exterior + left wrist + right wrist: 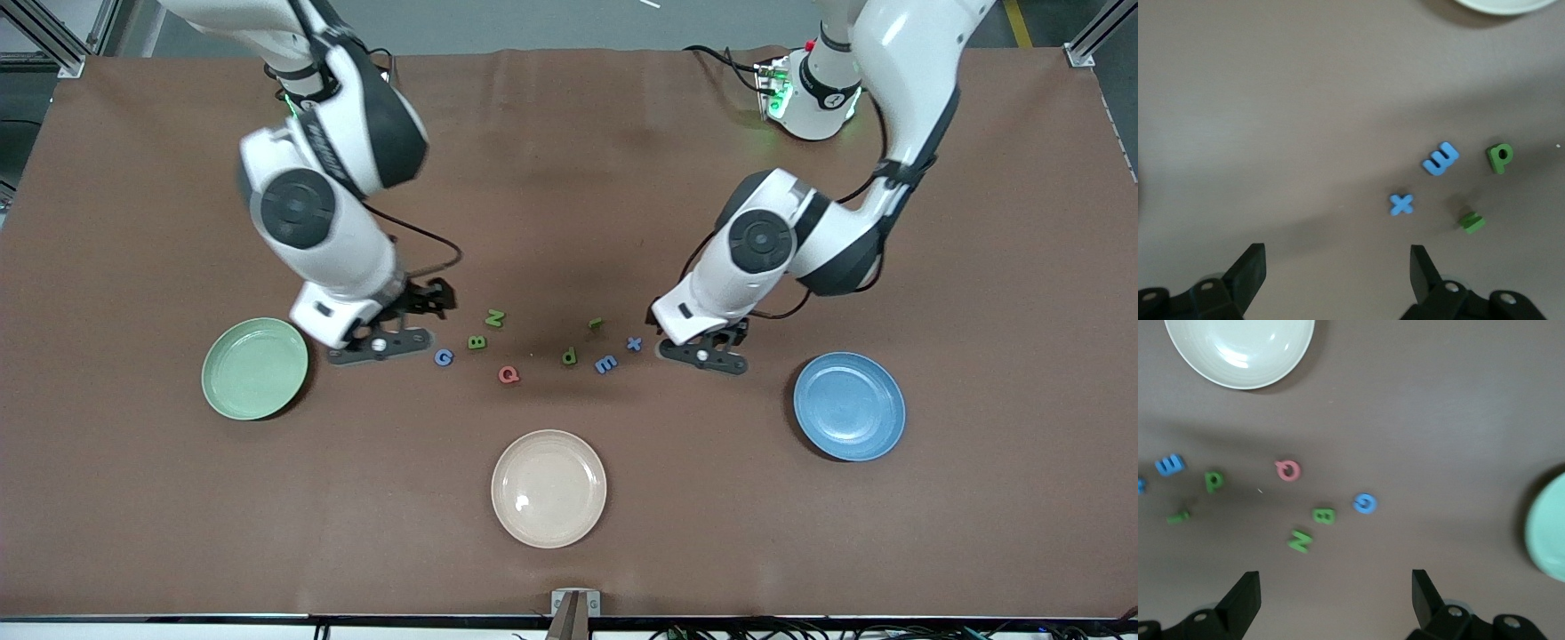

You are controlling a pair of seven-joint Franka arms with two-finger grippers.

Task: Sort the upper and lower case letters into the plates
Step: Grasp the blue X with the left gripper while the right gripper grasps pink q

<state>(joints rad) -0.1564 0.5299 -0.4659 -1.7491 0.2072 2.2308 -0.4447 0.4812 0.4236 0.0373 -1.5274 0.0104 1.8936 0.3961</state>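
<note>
Two Franka arms hang low over a brown table point(569, 551) at the opening of a letter-sorting job, with all three plates bare. The cream plate point(548, 488), not part of the sort, sits nearest the front camera. Taking it as the landmark, the mint plate point(255, 368) lies farther back toward the right arm's end and the blue plate point(849, 405) toward the left arm's end, apparently so that each arm has its own drop spot.

The right gripper point(1335, 597) hovers beside the mint plate, jaws wide and empty; the left gripper point(1338, 270) hovers beside the blue plate, jaws likewise spread and holding nothing.

Farther back than the cream plate, eight foam letters lie flat in a loose band running across the table between the grippers: G point(443, 357), B point(477, 342), N point(495, 317), Q point(508, 374), d point(569, 356), m point(605, 364), x point(634, 343) and a small green piece point(596, 325) too unclear to read.
</note>
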